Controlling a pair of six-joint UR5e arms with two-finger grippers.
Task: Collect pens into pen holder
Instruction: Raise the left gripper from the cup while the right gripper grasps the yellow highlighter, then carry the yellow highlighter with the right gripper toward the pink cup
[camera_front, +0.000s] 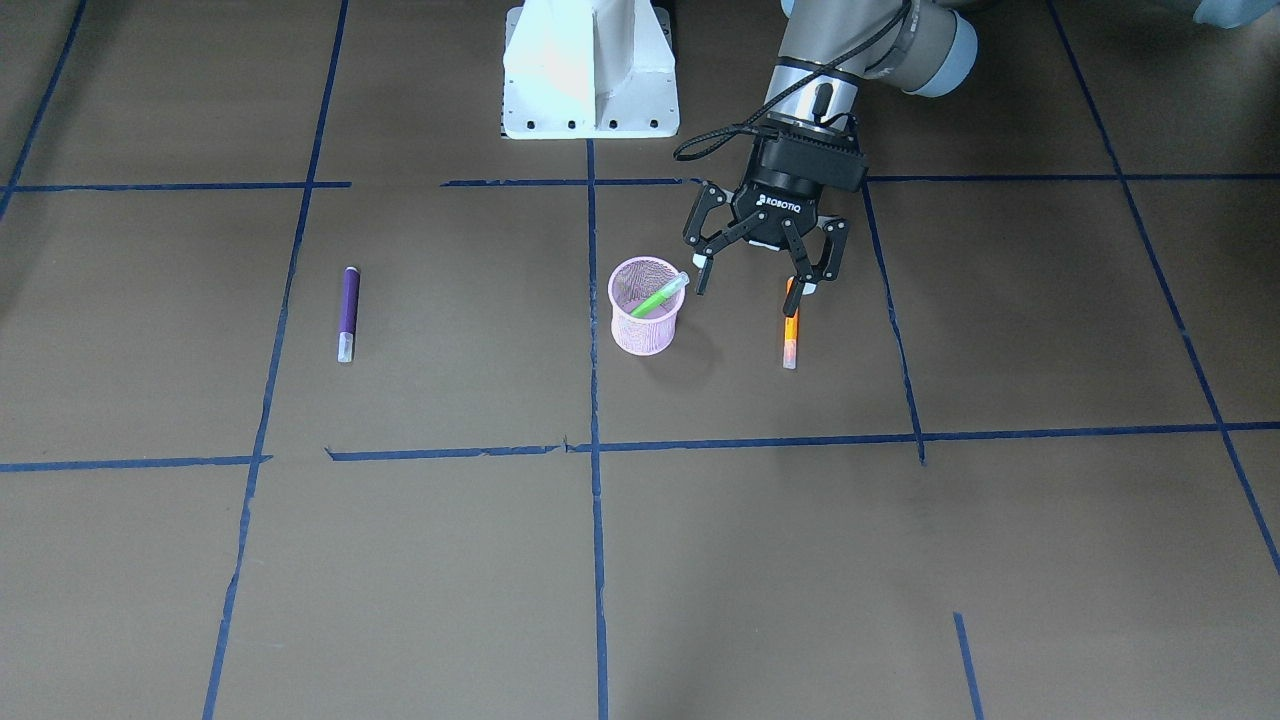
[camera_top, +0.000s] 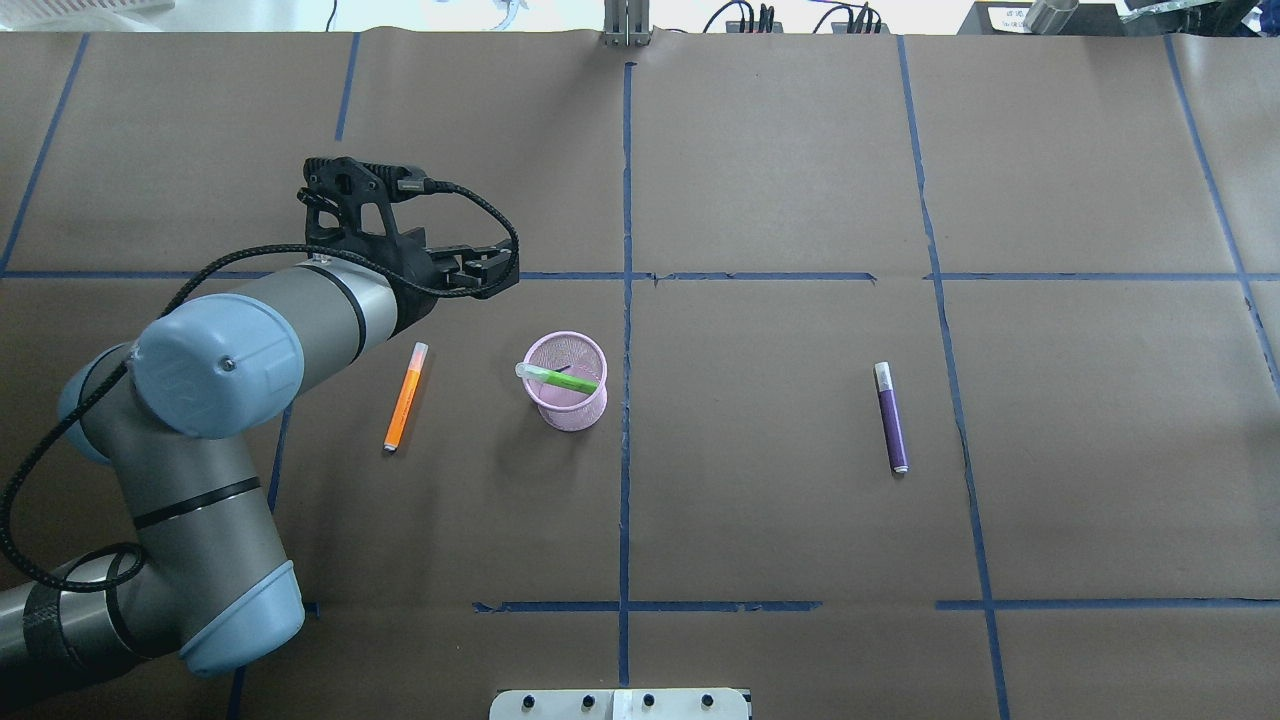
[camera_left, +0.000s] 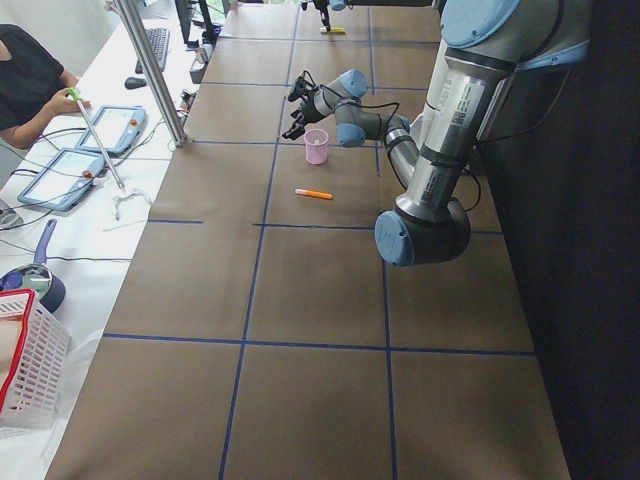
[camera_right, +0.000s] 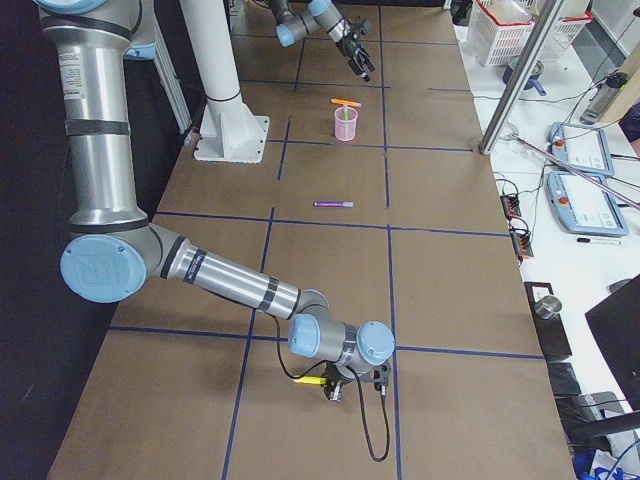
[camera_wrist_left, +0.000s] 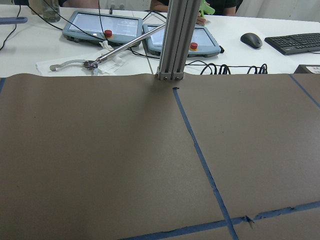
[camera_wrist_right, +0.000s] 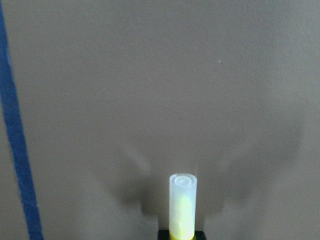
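Note:
The pink mesh pen holder (camera_front: 645, 330) stands mid-table with the green pen (camera_front: 660, 296) leaning inside it. Beside it the orange pen (camera_front: 791, 330) lies flat on the table. My left gripper (camera_front: 755, 283) hangs open and empty above the table, between the holder and the orange pen's far end. On the holder's other side, well away, lies the purple pen (camera_front: 348, 312). My right gripper (camera_right: 330, 385) is low at the table's near end in the exterior right view. It is shut on a yellow pen (camera_wrist_right: 182, 210) with a translucent cap.
The white robot base (camera_front: 590, 70) stands behind the holder. A metal post (camera_wrist_left: 175, 40) rises at the far table edge, with teach pendants (camera_wrist_left: 102, 25) and cables behind it. A person (camera_left: 25, 80) is at the side bench. Blue tape lines cross the brown table.

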